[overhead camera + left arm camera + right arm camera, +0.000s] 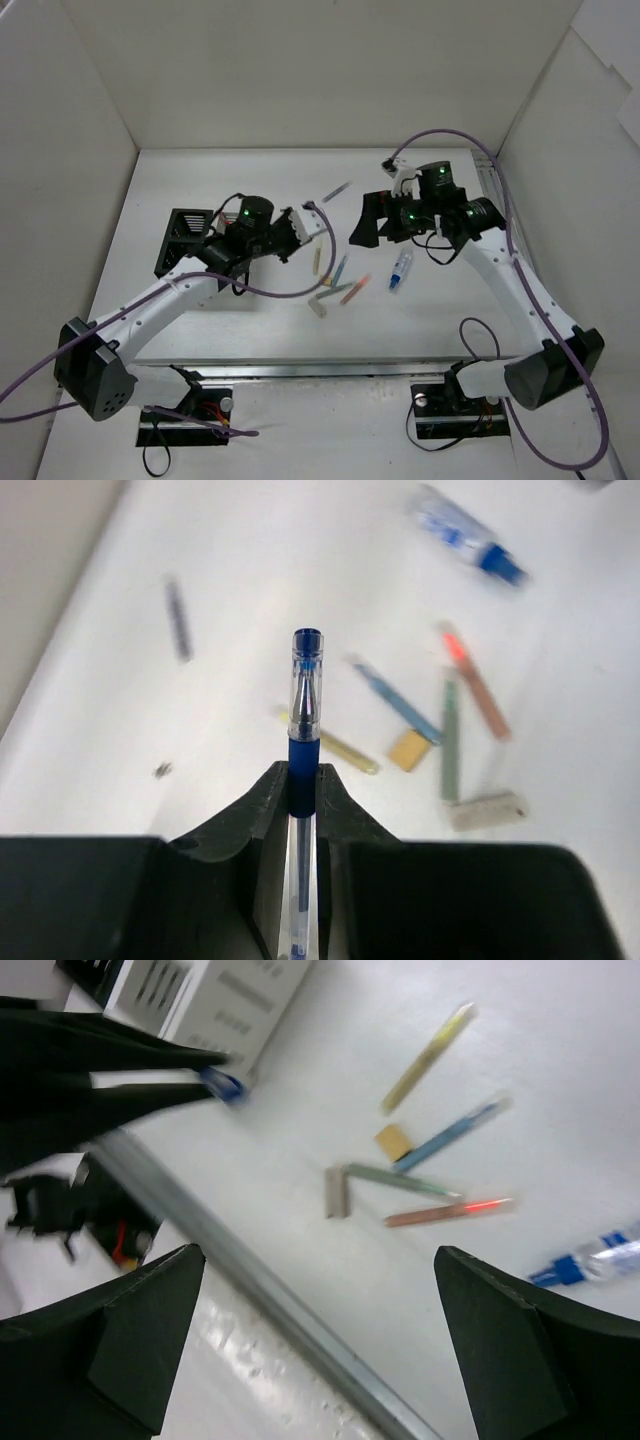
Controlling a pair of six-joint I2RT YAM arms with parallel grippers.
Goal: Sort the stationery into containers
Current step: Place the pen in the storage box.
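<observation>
**Left gripper (305,780):** the jaws are closed on a blue pen (305,695), pinched at its dark grip section. The pen's long axis runs in line with the fingers. Its clear front end projects straight ahead of the tips, off the table.

**Right gripper (318,1260):** the jaws are spread wide with nothing between them.

**Governing relation:** both containers lie behind the left jaws, on the wrist side. The black organiser (183,238) sits beside the left forearm. The white slatted organiser (240,1005) shows just past the held pen from the right wrist. The left arm is plainly nearer to both. In my judgement the jaws must swing back and tip the pen towards upright over a compartment.

**Surroundings:** ahead of and below the left jaws lie loose items:
- a yellow pen (335,746)
- a second blue pen (395,700)
- a beige eraser (410,750)
- a green pen (450,740)
- an orange pen (475,680)
- a grey block (487,810)
- a capped tube (465,535)
- a grey pencil (178,618), apart from the rest

None lies between the jaws and the containers. The left arm's own forearm is the likeliest obstruction.
</observation>
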